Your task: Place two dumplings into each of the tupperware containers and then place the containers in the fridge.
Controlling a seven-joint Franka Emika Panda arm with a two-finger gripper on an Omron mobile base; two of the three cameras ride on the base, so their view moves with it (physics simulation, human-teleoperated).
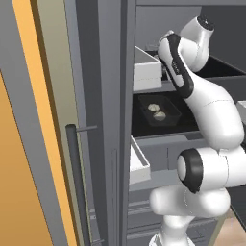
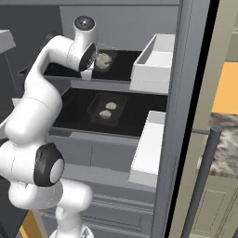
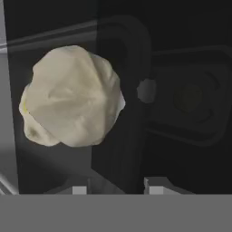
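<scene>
**Containers on fridge shelves**

Lower container [image 1: 159, 110], frame centre on the middle fridge [image 2: 139, 125] shelf, holds two dumplings [image 2: 108, 109]. Upper container [image 2: 103, 61] on the shelf above, at the gripper [image 3: 113, 188]; dumplings [image 3: 72, 97] inside, count unclear. Finger tips apart, gripping nothing.

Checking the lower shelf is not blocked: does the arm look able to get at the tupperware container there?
Probably yes. The tupperware container lies uncovered on the open fridge shelf, nothing over it; the arm works one shelf above.
</scene>
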